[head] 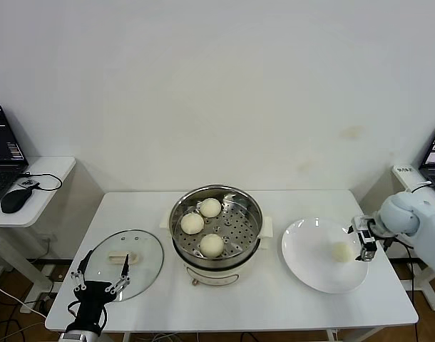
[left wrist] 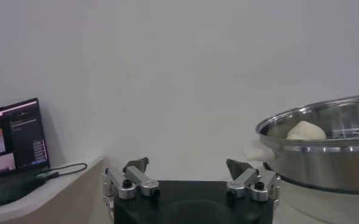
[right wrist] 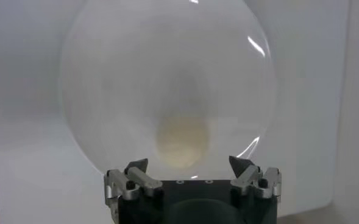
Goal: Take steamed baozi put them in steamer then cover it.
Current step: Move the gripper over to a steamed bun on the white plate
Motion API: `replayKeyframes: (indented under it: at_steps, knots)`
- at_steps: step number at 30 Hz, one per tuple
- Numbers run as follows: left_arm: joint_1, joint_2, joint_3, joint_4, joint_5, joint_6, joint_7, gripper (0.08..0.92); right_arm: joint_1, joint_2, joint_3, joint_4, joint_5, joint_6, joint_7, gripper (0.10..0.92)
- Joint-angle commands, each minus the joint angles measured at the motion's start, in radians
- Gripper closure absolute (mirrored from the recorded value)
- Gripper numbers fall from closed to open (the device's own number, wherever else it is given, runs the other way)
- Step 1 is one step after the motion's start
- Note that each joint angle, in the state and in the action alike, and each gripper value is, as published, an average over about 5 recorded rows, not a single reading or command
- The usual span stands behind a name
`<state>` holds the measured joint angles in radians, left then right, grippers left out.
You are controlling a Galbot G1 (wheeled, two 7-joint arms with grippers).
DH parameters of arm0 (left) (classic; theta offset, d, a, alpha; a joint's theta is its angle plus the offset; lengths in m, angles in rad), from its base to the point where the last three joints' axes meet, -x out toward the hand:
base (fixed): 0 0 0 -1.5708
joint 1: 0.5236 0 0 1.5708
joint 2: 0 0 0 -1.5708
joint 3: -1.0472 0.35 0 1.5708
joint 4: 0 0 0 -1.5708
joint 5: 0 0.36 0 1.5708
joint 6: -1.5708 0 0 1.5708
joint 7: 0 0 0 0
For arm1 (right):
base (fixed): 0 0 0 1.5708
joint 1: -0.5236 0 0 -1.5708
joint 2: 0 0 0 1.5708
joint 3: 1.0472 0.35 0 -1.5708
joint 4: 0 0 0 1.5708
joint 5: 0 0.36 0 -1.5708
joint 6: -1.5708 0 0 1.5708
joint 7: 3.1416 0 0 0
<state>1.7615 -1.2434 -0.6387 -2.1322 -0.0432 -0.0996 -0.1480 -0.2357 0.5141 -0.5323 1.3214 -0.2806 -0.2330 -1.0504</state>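
You have three steamed baozi (head: 202, 225) already sitting on the perforated tray of the steamer (head: 253, 236), which stands at the middle of the white table (head: 239, 299); one of them peeks over the steel rim in the left wrist view too. The fourth baozi (head: 340, 251) lies alone on the white plate (head: 303, 256) to the right of the steamer. Your right gripper (head: 364, 240) is at the plate's right edge, just beside that bun, with its fingers spread apart and nothing between them (the right wrist view shows the bun ahead of the open fingers, not touched). The cover (head: 142, 249) lies flat on the table to the left of the steamer, its cream handle facing up. Your left gripper (head: 101, 279) is held high above the table, pointing level, fingers also spread wide and empty. On the side desk at far left you can see a laptop (head: 3, 153) and a mouse (head: 15, 200).
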Motion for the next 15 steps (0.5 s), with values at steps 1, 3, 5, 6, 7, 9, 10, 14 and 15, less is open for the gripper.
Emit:
replayKeyframes:
  at_steps: [1,3,5,6,7,9,10,14,15]
  knots:
    - [-0.001,0.000,0.000,0.002,0.000,0.001,0.000,0.177,-0.066,0.081,0.053,-0.089,-0.039,0.003,0.015,0.203]
    - [-0.002,-0.001,0.000,0.003,0.000,0.001,0.000,0.177,-0.068,0.094,0.056,-0.098,-0.041,0.003,0.017,0.205]
    - [-0.003,-0.002,-0.001,0.004,0.000,0.001,0.000,0.177,-0.070,0.104,0.058,-0.105,-0.044,0.002,0.017,0.213]
    - [-0.003,-0.002,0.000,0.004,0.000,0.001,0.000,0.177,-0.072,0.107,0.059,-0.107,-0.046,0.002,0.017,0.221]
    - [-0.003,-0.003,0.000,0.004,0.000,0.001,0.000,0.177,-0.074,0.110,0.060,-0.109,-0.048,0.001,0.016,0.228]
    - [-0.002,-0.004,0.000,0.005,0.000,0.001,0.000,0.177,-0.076,0.113,0.062,-0.113,-0.051,0.000,0.015,0.249]
    - [-0.003,-0.005,0.000,0.005,0.000,0.001,0.000,0.177,-0.077,0.115,0.062,-0.115,-0.053,0.000,0.015,0.258]
    - [-0.003,-0.008,0.000,0.006,0.000,0.000,0.000,0.177,-0.072,0.120,0.064,-0.119,-0.054,-0.001,0.014,0.303]
    - [-0.003,-0.009,0.000,0.006,0.000,0.000,-0.001,0.177,-0.070,0.120,0.064,-0.119,-0.054,-0.001,0.013,0.318]
